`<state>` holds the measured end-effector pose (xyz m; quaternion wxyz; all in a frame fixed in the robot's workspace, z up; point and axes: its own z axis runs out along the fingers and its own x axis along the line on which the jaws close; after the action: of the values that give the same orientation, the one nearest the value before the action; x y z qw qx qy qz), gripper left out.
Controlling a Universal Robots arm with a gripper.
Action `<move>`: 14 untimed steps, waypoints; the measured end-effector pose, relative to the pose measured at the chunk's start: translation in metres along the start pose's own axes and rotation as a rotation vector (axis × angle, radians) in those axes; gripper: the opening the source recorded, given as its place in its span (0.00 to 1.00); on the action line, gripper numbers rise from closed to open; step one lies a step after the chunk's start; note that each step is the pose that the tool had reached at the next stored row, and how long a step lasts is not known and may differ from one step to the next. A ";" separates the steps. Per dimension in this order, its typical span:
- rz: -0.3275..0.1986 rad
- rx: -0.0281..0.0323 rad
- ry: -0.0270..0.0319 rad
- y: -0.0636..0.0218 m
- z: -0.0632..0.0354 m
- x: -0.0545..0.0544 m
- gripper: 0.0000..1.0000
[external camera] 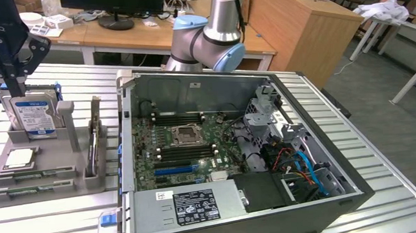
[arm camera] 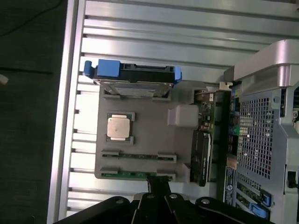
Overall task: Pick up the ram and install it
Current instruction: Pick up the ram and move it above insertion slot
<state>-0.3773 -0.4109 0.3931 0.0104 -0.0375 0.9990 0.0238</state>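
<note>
Ram (arm camera: pixel 126 174) on tray (arm camera: pixel 154 135) beside computer case (external camera: pixel 192 91)

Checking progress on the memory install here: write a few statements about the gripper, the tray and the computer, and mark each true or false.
1. The gripper holds a memory stick. False: it is shut and empty; both memory sticks lie in the gray tray.
2. The hard drive stands upright in the tray. True.
3. The computer case is closed. False: it is open, its motherboard showing.
4. A square silver processor chip sits in the tray. True.
</note>
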 end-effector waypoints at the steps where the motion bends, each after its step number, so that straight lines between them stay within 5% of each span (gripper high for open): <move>1: -0.011 -0.0005 0.0005 0.0000 0.0000 0.000 0.11; 14: -0.173 -0.0111 0.0075 0.0000 0.0000 0.000 0.11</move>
<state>-0.3774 -0.4109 0.3931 0.0084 -0.1238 0.9919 0.0282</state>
